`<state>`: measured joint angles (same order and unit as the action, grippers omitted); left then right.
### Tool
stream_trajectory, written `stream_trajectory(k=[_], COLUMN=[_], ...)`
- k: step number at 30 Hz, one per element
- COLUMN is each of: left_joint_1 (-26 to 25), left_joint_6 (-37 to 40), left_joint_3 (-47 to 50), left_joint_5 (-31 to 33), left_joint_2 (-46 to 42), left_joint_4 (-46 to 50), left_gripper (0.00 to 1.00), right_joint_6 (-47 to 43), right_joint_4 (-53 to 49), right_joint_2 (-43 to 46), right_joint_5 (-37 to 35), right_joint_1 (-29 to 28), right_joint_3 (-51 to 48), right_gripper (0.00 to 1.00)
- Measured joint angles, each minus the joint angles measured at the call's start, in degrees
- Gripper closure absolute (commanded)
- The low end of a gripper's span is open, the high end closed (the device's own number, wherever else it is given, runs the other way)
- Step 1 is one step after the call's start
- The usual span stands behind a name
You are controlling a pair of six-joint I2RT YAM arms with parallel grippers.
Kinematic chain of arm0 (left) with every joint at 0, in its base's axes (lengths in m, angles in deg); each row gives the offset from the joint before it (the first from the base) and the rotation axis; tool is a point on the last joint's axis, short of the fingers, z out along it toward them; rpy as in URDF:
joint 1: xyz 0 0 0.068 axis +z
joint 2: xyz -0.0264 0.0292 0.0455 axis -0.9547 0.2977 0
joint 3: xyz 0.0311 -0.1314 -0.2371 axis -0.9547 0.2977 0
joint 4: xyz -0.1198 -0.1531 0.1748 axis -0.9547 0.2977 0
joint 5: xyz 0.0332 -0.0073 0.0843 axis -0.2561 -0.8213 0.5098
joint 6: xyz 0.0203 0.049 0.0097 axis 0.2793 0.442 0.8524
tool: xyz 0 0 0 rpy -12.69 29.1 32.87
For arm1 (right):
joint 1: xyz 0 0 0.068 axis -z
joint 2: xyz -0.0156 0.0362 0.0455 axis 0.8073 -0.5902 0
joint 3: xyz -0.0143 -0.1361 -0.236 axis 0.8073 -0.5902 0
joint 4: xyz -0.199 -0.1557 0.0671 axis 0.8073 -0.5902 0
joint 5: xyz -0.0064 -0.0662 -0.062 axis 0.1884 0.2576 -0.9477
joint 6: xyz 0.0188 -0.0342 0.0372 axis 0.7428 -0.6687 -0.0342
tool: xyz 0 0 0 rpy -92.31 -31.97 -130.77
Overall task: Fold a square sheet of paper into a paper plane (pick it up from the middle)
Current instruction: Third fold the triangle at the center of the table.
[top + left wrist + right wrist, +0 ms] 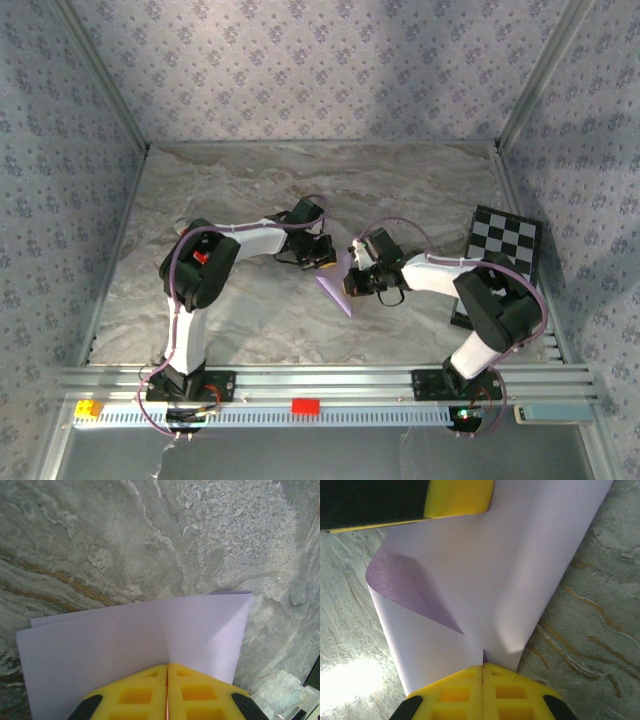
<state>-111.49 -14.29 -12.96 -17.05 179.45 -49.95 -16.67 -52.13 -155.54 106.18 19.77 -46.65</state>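
Square sheet of paper [336, 288] is on the table [400, 190], between the two grippers near the middle of the surface, slightly toward the near edge. Left gripper [167, 666] is clamped on one edge, yellow pads pressed together with paper between them. From its camera the sheet looks doubled over: two layers, edges slightly offset. Right gripper [483, 667] is likewise pinched tight on the opposite edge. There the paper bows and one flap curls back, showing a darker lilac side (looks like a loose roll rather than a pressed crease, hard to call from this angle).

Progress: pick-up done, first half fold roughed in at best. No nose corners folded, no wings, nothing dart-shaped yet, so most of the job is left.

Checkered board [505, 240] sits by the right edge, well apart from the paper.
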Motion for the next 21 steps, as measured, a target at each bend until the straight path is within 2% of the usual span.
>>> stream_trajectory(k=[21], left_joint_1=[0.0], left_joint_6=[0.0], left_joint_3=[0.0], left_joint_5=[0.2], left_joint_2=[0.0], left_joint_4=[0.0], left_gripper=[0.92], right_joint_6=[-1.3], right_joint_4=[-0.6], right_joint_2=[3.0], right_joint_5=[0.0], right_joint_1=[-0.2], right_joint_3=[0.2], right_gripper=[1.0])
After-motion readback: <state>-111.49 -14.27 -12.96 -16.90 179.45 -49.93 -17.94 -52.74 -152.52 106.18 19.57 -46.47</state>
